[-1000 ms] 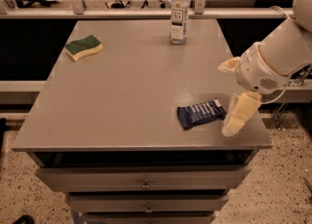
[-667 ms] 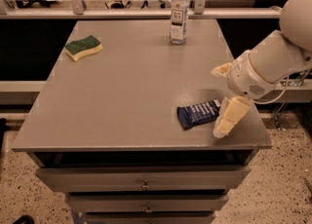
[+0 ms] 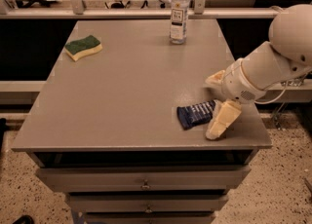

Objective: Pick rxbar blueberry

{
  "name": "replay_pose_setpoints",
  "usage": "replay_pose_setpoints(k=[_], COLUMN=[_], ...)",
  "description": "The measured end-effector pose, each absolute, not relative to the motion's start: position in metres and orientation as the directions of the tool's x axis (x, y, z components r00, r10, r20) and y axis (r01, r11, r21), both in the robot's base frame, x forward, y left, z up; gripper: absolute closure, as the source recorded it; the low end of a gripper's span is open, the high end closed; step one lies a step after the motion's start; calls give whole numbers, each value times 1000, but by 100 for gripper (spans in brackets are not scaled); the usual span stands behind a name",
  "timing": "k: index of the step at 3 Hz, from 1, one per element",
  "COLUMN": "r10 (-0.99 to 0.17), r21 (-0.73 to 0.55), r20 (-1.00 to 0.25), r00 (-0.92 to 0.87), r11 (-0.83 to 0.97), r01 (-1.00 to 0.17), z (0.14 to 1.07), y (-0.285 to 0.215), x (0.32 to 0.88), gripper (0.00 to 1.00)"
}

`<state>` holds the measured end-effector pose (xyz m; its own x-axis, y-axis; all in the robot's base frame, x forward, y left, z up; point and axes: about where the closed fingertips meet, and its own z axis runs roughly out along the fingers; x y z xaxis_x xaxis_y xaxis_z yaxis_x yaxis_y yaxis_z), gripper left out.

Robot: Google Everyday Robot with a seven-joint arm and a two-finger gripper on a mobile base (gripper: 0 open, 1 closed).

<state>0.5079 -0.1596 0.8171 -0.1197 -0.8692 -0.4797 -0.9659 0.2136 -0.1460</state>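
Note:
The rxbar blueberry [image 3: 196,114] is a dark navy-blue flat bar with white lettering. It lies near the front right of the grey table [image 3: 131,86]. My gripper [image 3: 210,107] is at the bar's right end, low over the table. It is open, with one cream finger [image 3: 215,78] behind the bar's end and the other finger [image 3: 223,120] in front of it, by the table's front edge. The white arm [image 3: 273,62] reaches in from the right.
A clear water bottle [image 3: 179,12] stands at the back of the table. A green-and-yellow sponge [image 3: 83,47] lies at the back left. Drawers [image 3: 144,184] are below the tabletop. A railing [image 3: 146,0] runs behind the table.
My gripper has moved left, closer to the bar, so that its fingers now stand on either side of the bar's right end. The bar, sponge and bottle have not moved.

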Motion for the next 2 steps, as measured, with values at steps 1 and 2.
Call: replay_pose_setpoints(k=[1, 2], r10=[-866, -866], r21=[-154, -154], r20=[-481, -481], r00=[-132, -132], r11=[232, 232], r01=[-961, -961], z=[821, 828], y=[-159, -159], x=[517, 517], gripper=[47, 70])
